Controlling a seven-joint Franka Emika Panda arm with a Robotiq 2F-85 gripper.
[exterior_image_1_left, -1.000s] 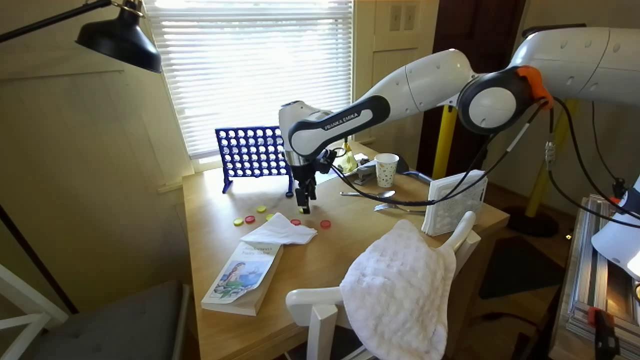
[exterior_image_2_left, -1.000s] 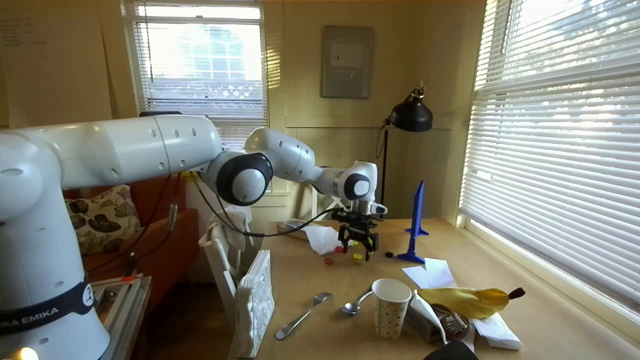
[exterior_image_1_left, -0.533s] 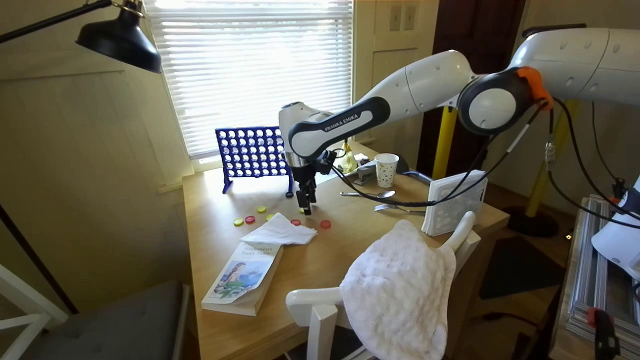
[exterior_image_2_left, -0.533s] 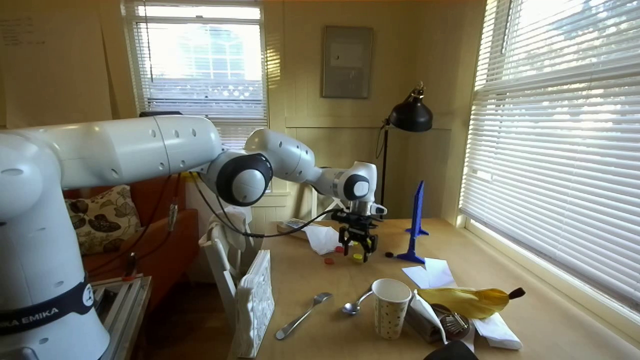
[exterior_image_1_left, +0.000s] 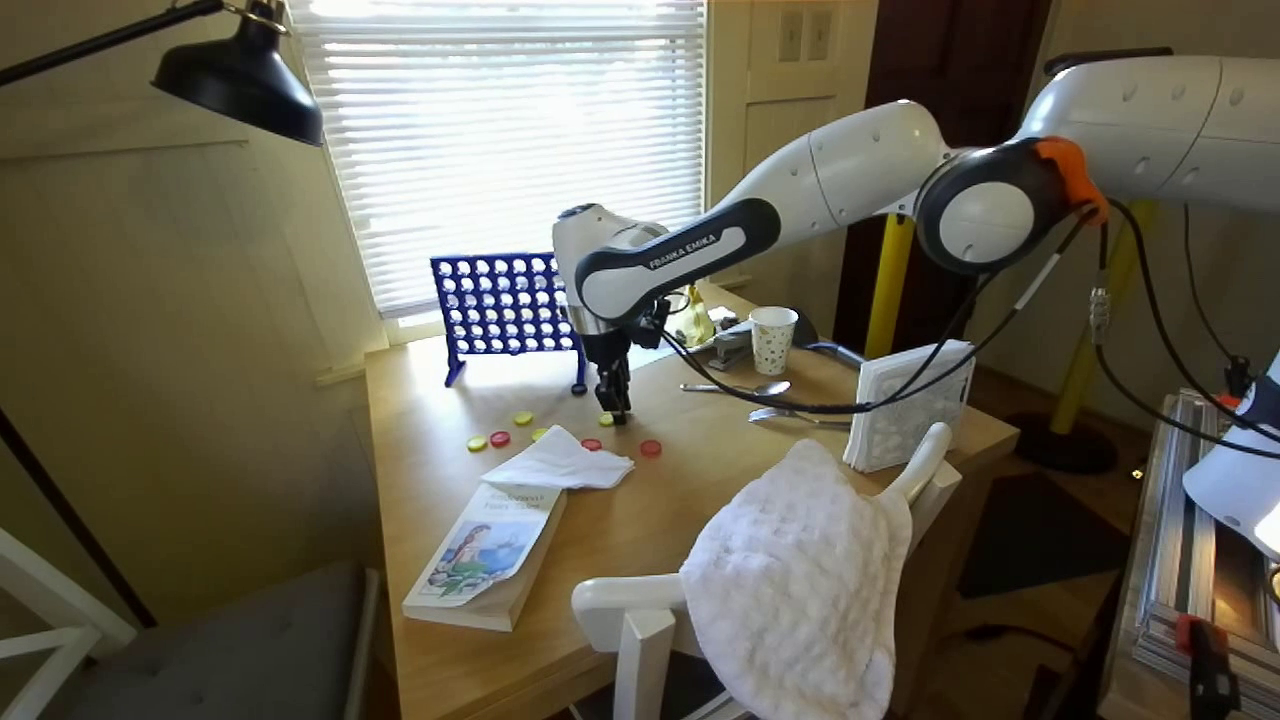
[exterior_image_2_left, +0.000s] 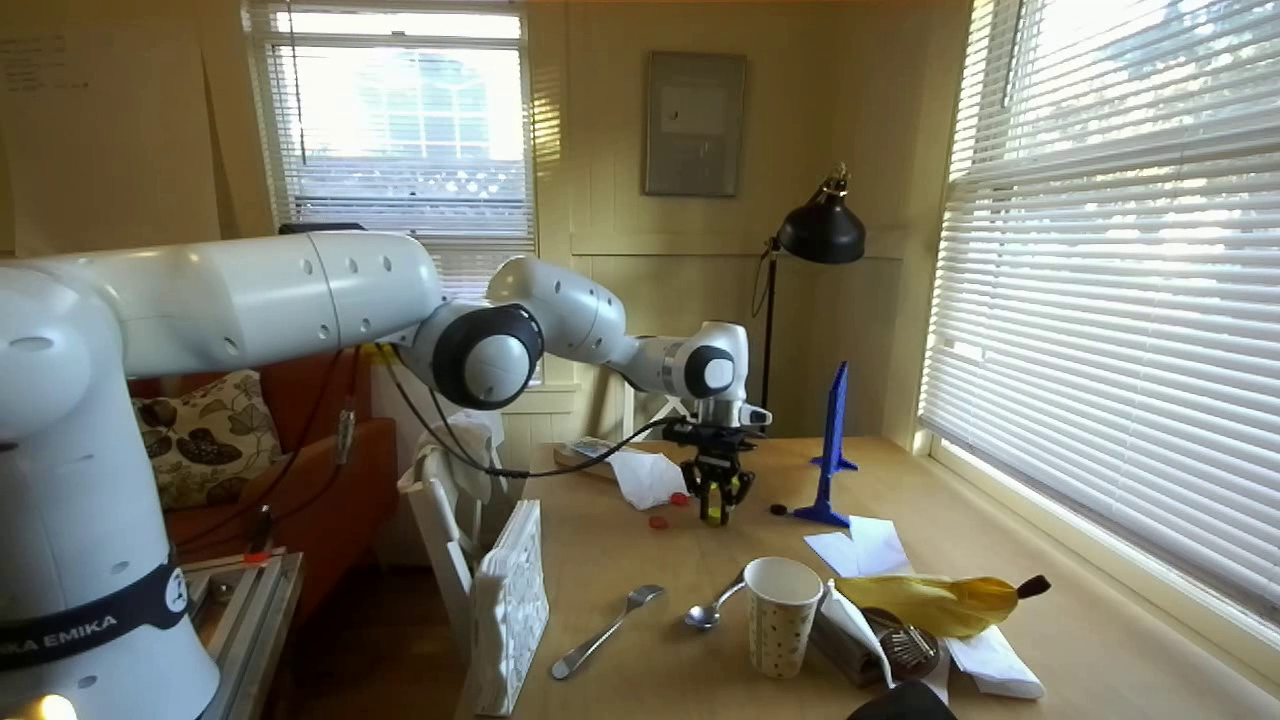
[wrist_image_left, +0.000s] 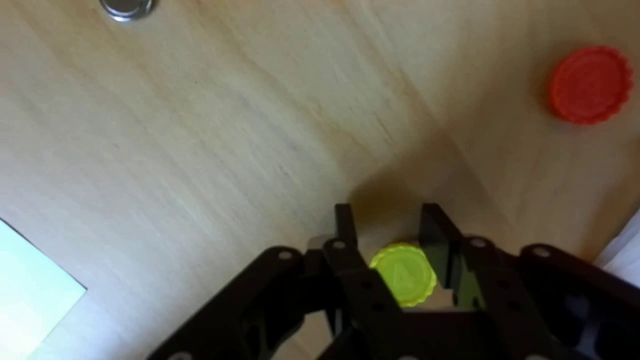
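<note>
In the wrist view my gripper (wrist_image_left: 387, 215) stands over the wooden table with its jaws partway together. A yellow scalloped disc (wrist_image_left: 405, 275) shows between them, partly covered by the left finger; bare wood shows between it and part of the right finger. In an exterior view the fingertips are down close to the tabletop, one on each side of the disc (exterior_image_2_left: 714, 514). A red disc (wrist_image_left: 591, 85) lies apart, at upper right. Several more red and yellow discs, such as a yellow one (exterior_image_1_left: 477, 444), lie near the gripper, some partly under a white napkin (exterior_image_1_left: 560, 462).
A blue upright game rack (exterior_image_2_left: 836, 420) stands beside the gripper, toward the window. A book (exterior_image_1_left: 480, 560) lies past the napkin. Toward the arm's base are a spoon (exterior_image_2_left: 703, 617), a fork (exterior_image_2_left: 605, 632), a paper cup (exterior_image_2_left: 783, 620) and a white napkin holder (exterior_image_2_left: 512, 610).
My gripper's fingers have drawn much closer together around the yellow disc. The arm has shifted only slightly, and the discs on the table look unmoved.
</note>
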